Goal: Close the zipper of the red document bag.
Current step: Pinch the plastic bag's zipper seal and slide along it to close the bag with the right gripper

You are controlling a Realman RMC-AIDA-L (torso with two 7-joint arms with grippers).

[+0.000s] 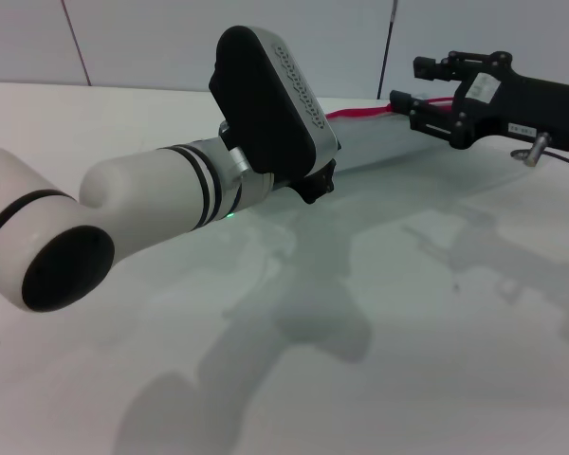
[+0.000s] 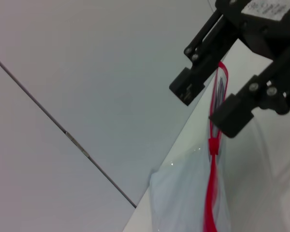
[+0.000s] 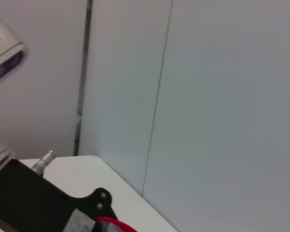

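Two arms reach over the white bench (image 1: 379,360) toward its far edge. Right gripper (image 2: 213,107) hangs with its two black fingers (image 2: 232,113) spread apart, one on each side of the zipper (image 2: 211,193), the red strip passing through the gap between them; neither finger is seen pressing on it. A small red slider (image 2: 213,145) sits on the strip just beside the nearer fingertip, on the side away from the gripper's body. From there the strip runs on along the edge of the red document bag (image 2: 183,203), a pale translucent pouch held up off the bench, stretching from the right gripper toward the left arm. Left gripper (image 1: 313,182) is beside the other end of the pouch, mostly hidden behind its own wrist housing (image 1: 266,100); I cannot tell how far it is open, but it is holding the pouch
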